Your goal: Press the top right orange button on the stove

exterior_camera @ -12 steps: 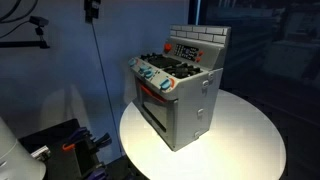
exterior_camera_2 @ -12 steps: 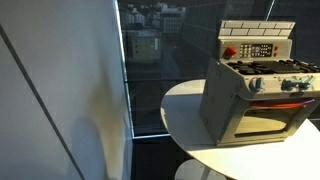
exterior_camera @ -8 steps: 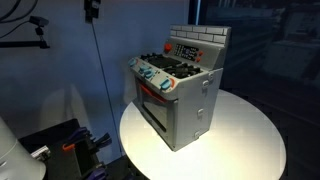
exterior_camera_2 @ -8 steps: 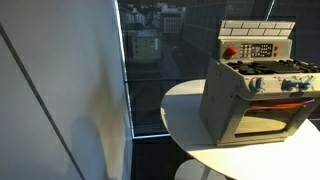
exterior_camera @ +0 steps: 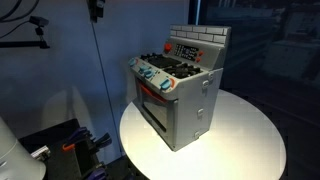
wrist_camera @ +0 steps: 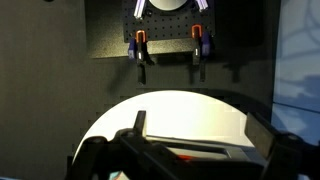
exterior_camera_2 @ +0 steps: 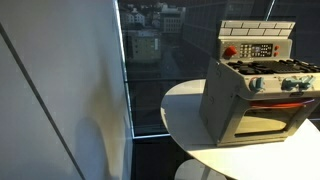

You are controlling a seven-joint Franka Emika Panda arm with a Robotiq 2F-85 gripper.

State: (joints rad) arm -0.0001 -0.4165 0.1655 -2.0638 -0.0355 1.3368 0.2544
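In the wrist view the gripper (wrist_camera: 188, 158) enters from the bottom edge as two dark fingers (wrist_camera: 95, 152), one on each side. Its jaws stand wide apart with nothing held between them. Just beyond the fingers lies a pale flat slab with a strip of orange below it. This looks like part of the stove seen from above, though it is too dark to be sure.

One grey toy stove with a brick-patterned back panel (exterior_camera: 178, 95) (exterior_camera_2: 250, 95) stands upright on one round white table (exterior_camera: 250, 140) (exterior_camera_2: 180, 110) (wrist_camera: 110, 115), as both exterior views show. The stove sits towards one side of the tabletop, and its oven door faces out over the table's edge.

A row of blue and orange knobs (exterior_camera: 152, 76) runs along the front edge, too small to count reliably. Dark burners (exterior_camera: 180, 66) lie behind them.

Three round red-orange buttons sit on the upright back panel. They are at the ends of the dark control strip (exterior_camera_2: 262, 50) and nothing touches them. No arm is near the stove in either exterior view.

Past the table in the wrist view a black perforated board (wrist_camera: 110, 30) carries two orange-handled clamps (wrist_camera: 140, 42) (wrist_camera: 197, 42), side by side. A white round body (wrist_camera: 168, 5) sits above them at the top edge.

In an exterior view, a tall window (exterior_camera_2: 150, 50) behind the table looks onto city buildings. A plain white panel (exterior_camera_2: 60, 90) fills the other side of that view.
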